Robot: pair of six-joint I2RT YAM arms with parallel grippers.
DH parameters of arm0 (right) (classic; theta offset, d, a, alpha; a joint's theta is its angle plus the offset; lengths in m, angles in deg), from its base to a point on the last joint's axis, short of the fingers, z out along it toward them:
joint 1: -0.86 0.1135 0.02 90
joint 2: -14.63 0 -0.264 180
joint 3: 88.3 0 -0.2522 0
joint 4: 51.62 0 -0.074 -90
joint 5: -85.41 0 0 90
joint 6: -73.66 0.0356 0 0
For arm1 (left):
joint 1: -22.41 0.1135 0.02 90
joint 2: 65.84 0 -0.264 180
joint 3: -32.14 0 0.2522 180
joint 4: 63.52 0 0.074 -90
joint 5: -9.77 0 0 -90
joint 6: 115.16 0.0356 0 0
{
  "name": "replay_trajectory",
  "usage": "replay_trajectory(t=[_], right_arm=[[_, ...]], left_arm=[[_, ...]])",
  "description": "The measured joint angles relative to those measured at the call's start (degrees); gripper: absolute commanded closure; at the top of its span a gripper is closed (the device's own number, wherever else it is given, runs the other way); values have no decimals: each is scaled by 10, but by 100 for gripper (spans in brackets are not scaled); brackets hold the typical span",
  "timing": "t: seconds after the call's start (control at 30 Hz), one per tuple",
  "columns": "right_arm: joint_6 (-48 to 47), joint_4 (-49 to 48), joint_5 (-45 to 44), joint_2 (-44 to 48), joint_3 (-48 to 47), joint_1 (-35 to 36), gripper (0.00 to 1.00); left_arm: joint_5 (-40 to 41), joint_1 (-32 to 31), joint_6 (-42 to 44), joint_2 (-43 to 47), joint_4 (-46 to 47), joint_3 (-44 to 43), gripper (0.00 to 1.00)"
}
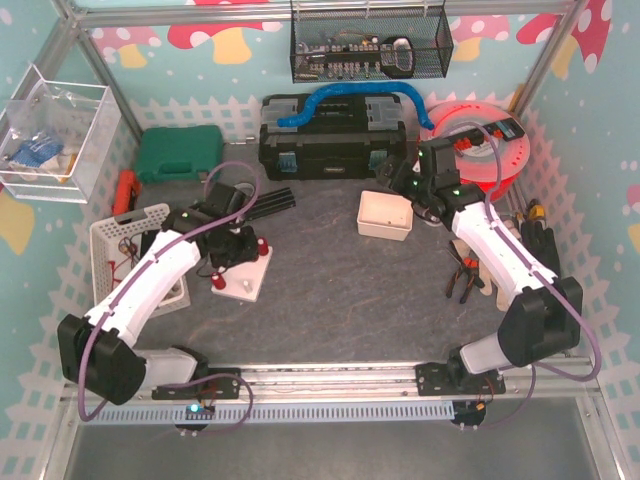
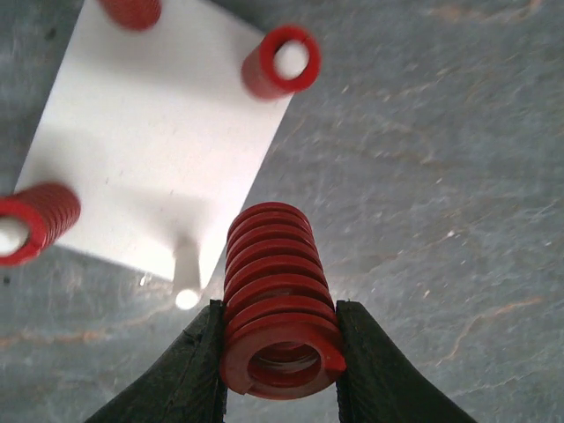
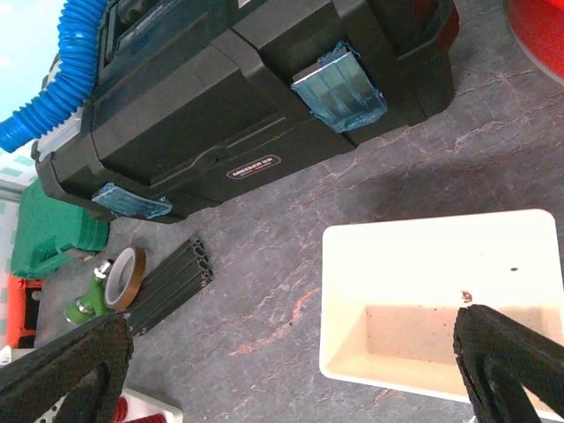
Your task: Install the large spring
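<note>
Overhead view, wrist close-ups, white plate shared

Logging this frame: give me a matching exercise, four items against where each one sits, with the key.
1 large spring
2 cream bin
3 blue hose
4 bare peg

A on the black toolbox
B on the white plate
C clamped in the left gripper
D by the open right gripper

Pairs: 1-C, 2-D, 3-A, 4-B
</note>
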Motion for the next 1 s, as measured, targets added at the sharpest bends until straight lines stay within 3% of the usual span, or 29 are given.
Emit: replay_trajectory(t=[0.33, 1.0], right_arm=[[-18, 2, -4, -13, 1, 0, 1], [-37, -9, -4, -26, 4, -2, 1]], left_arm=[[-15, 2, -31, 7, -54, 32, 100], [21, 2, -2, -33, -67, 32, 100]])
